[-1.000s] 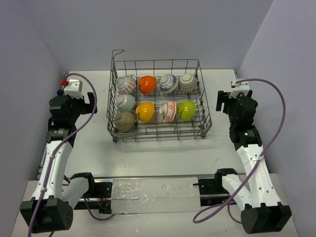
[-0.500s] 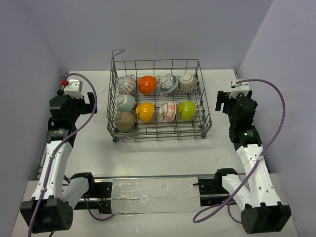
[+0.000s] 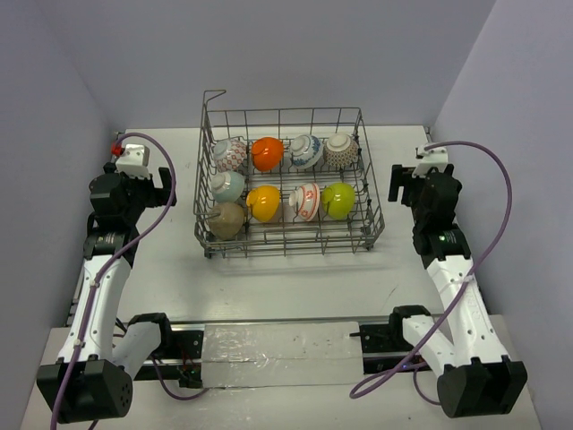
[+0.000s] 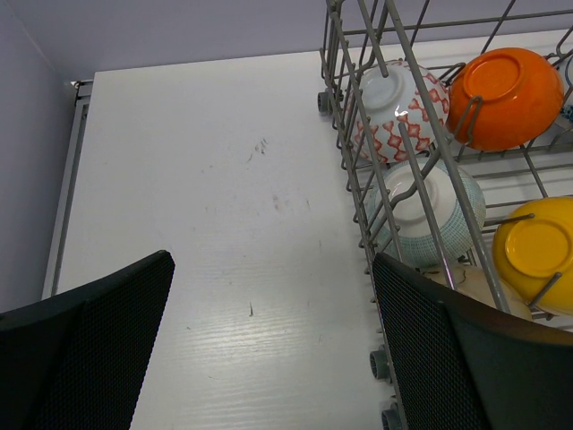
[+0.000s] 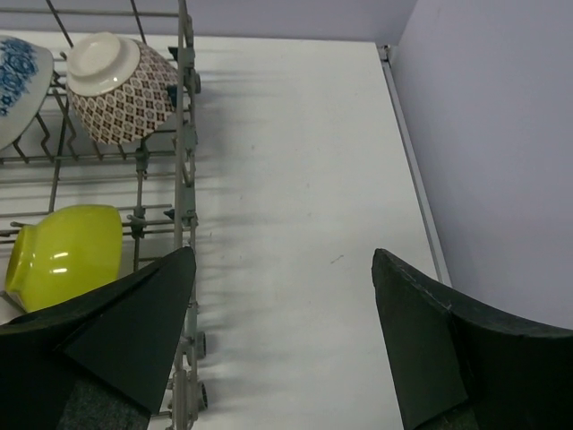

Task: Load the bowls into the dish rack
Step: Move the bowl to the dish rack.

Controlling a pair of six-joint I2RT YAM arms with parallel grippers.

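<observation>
Nine bowls [image 3: 267, 153] sit tipped among tines inside dish rack [image 3: 277, 121], mid-surface [image 3: 286, 287]. Left jaws wide open, empty, over bare surface just left of rack. Right jaws open wide, empty, just right of rack.

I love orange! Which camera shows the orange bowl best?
The left wrist view: the orange bowl sits close up, foot ring showing, inside the dish rack. The top view shows it whole but small. The right wrist view misses it.
</observation>
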